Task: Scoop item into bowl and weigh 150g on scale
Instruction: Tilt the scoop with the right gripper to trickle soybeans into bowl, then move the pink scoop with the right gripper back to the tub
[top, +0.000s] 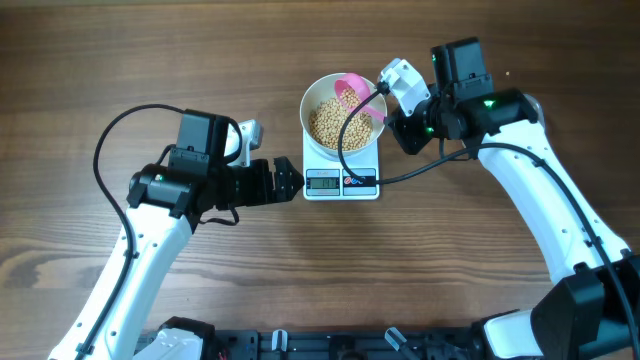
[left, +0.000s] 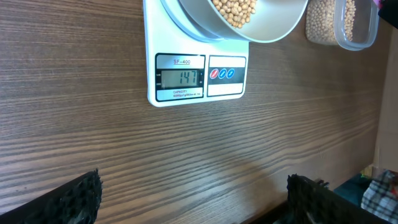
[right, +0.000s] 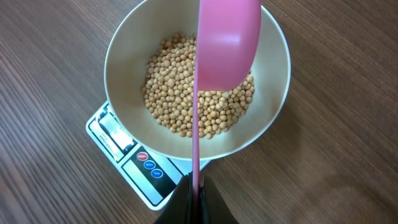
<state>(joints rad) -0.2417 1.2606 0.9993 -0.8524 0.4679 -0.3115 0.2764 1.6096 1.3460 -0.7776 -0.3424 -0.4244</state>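
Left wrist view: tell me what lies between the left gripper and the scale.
Only bare table separates the left gripper from the scale, per the left wrist view.

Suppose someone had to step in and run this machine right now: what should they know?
Left gripper: open, holding nothing, low over the table to the left of the scale.
Right gripper: shut on the handle of the pink scoop, which is held over the bowl.
The bowl sits on the scale with beans in it. A clear container of more beans stands beside the scale.
Done: the display reads 147.
Left: add a few more beans to reach 150, probably a small tip, since a full scoop would likely overshoot.
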